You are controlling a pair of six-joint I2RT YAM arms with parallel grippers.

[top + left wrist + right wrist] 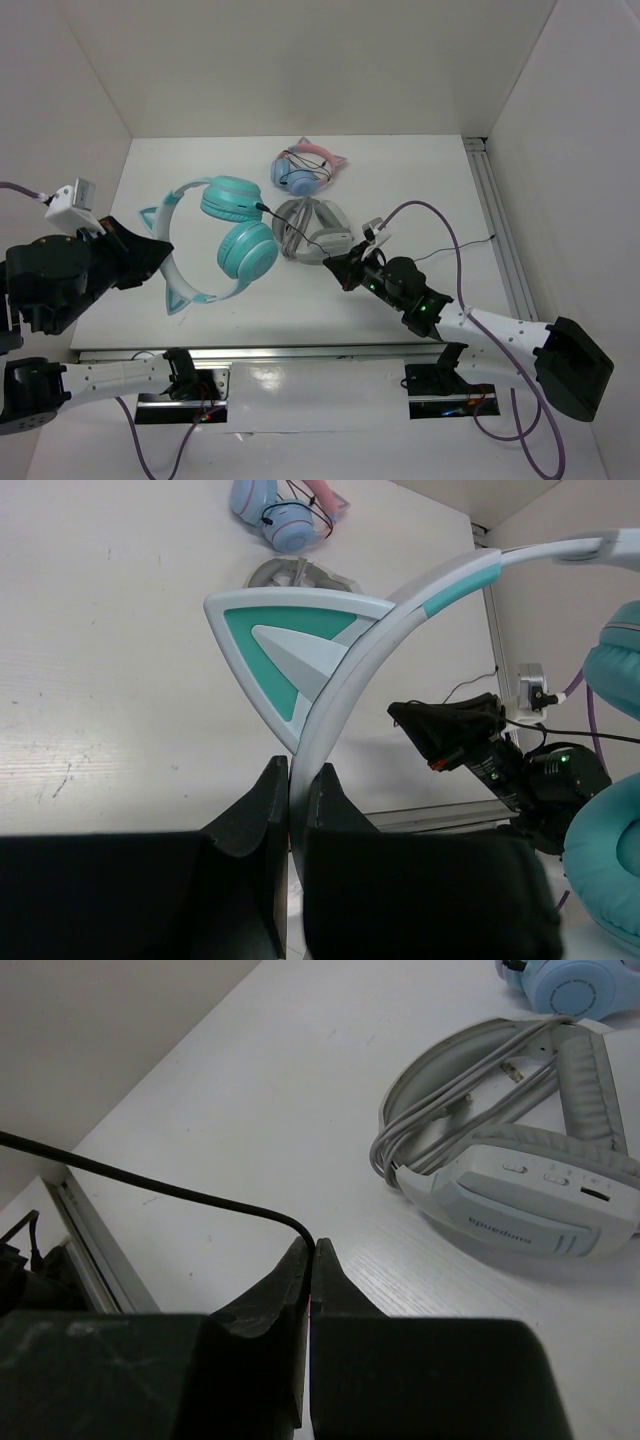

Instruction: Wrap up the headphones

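Note:
The teal headphones (232,232) lie left of centre, with a white headband (172,262) that bears two cat ears. My left gripper (160,256) is shut on the headband, just below one cat ear (290,652) in the left wrist view. My fingers (262,810) pinch the band edge-on. The teal ear cups (612,670) show at the right of that view. My right gripper (338,268) is shut on the thin black cable (150,1182), which bends out of the fingertips (298,1260). The cable runs left and back to an ear cup of the teal headphones.
Grey-white headphones (312,228) with their cord wrapped lie just beyond my right gripper, close in the right wrist view (520,1190). Blue-and-pink cat-ear headphones (306,168) lie at the back. A metal rail (495,230) runs along the right side. White walls enclose the table.

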